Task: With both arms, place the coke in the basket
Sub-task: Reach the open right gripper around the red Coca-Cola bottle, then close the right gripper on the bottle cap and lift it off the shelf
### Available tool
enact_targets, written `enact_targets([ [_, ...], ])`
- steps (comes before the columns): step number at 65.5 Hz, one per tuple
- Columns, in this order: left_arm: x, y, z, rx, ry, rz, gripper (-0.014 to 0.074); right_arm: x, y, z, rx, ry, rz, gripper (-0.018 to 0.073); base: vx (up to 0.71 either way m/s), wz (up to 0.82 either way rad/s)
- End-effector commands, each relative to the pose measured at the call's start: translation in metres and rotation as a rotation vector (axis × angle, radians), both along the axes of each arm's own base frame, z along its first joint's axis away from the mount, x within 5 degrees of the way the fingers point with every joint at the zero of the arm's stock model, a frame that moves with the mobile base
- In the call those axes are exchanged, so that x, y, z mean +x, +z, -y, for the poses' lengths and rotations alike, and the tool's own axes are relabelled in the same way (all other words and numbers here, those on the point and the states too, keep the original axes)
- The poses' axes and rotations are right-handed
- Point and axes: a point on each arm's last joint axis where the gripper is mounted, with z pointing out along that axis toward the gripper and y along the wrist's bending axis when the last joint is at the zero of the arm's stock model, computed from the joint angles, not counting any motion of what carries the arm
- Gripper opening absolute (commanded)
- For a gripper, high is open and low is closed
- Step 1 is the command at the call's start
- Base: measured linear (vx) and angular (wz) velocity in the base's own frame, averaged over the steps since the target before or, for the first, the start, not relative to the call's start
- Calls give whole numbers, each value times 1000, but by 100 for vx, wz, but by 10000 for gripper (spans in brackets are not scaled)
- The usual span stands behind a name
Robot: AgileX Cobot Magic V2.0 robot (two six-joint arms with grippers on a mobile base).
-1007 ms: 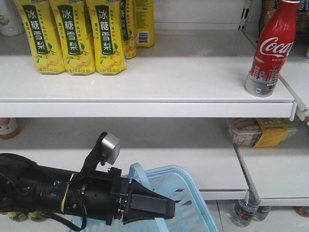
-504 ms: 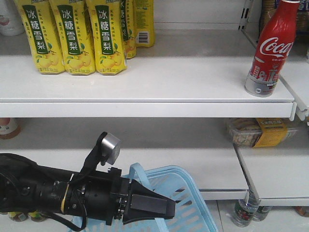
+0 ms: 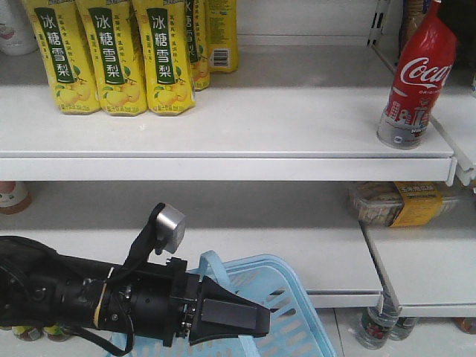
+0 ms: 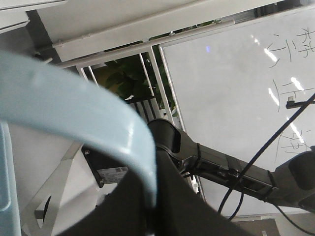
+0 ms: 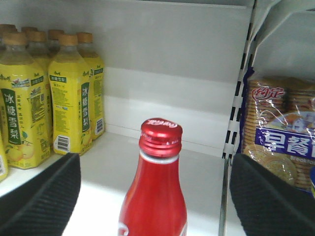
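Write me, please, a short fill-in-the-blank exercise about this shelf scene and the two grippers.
1. The Coke bottle has a ___ cap.
2. It stands on the same shelf as the ___ drink bottles.
3. The right gripper is ___, with the bottle's neck between its fingers.
4. The left gripper holds the basket by its ___.

Missing words: red; yellow; open; handle.

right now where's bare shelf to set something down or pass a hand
The top shelf is bare between the yellow bottles and the coke. The middle shelf is bare left of the packet. Crowded: top shelf's left end, and around the basket.
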Motion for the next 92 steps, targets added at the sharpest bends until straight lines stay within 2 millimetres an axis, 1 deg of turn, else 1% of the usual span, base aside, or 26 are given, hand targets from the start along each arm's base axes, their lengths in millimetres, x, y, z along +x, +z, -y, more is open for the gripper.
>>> enact_targets([
  [1, -12, 32, 0, -226, -121, -5, -6, 8, 15, 3, 13, -23, 50, 591, 0, 0],
  [13, -12, 32, 0, -226, -121, -5, -6, 33, 9, 1, 14, 8, 2, 591, 0, 0],
  [21, -12, 32, 0, -226, -121, -5, -6, 50, 3, -10, 14, 43, -25, 591, 0, 0],
  [26, -12, 32, 0, -226, -121, -5, -6, 57, 0, -17, -6, 61, -31, 585, 0, 0],
  [31, -12, 32, 0, -226, -121, -5, -6, 61, -2, -19, 14, 48, -35, 556, 0, 0],
  [35, -12, 32, 0, -226, -121, -5, -6, 62, -2, -18, 20, 41, -36, 509, 0, 0],
  [40, -12, 32, 0, -226, -121, -5, -6, 62, -2, -18, 21, 33, -33, 407, 0, 0],
  [42, -12, 32, 0, -226, -121, -5, -6, 62, -2, -18, 23, 32, -33, 361, 0, 0],
  [43, -12, 32, 0, -226, -121, -5, -6, 61, -1, -18, 25, 32, -32, 323, 0, 0],
  [44, -12, 32, 0, -226, -121, -5, -6, 61, -1, -18, 25, 32, -29, 310, 0, 0],
  [46, -12, 32, 0, -226, -121, -5, -6, 60, 0, -18, 26, 33, -27, 256, 0, 0],
  [49, -12, 32, 0, -226, -121, -5, -6, 57, 2, -18, 25, 40, -23, 158, 0, 0],
  [55, -12, 32, 0, -226, -121, -5, -6, 47, 10, -20, 20, 60, 0, -19, 0, 0],
  [62, -12, 32, 0, -226, -121, -5, -6, 27, 20, -24, 17, 126, 22, -10, 0, 0],
  [70, -12, 32, 0, -226, -121, -5, -6, -8, 34, -33, 12, 248, 43, -5, 0, 0],
  [76, -12, 32, 0, -226, -121, -5, -6, -40, 44, -39, 8, 341, 45, -5, 0, 0],
  [84, -12, 32, 0, -226, -121, -5, -6, -76, 46, -43, -16, 414, -11, -5, 0, 0],
  [92, -12, 32, 0, -226, -121, -5, -6, -99, 40, -47, -21, 475, -118, -5, 0, 0],
])
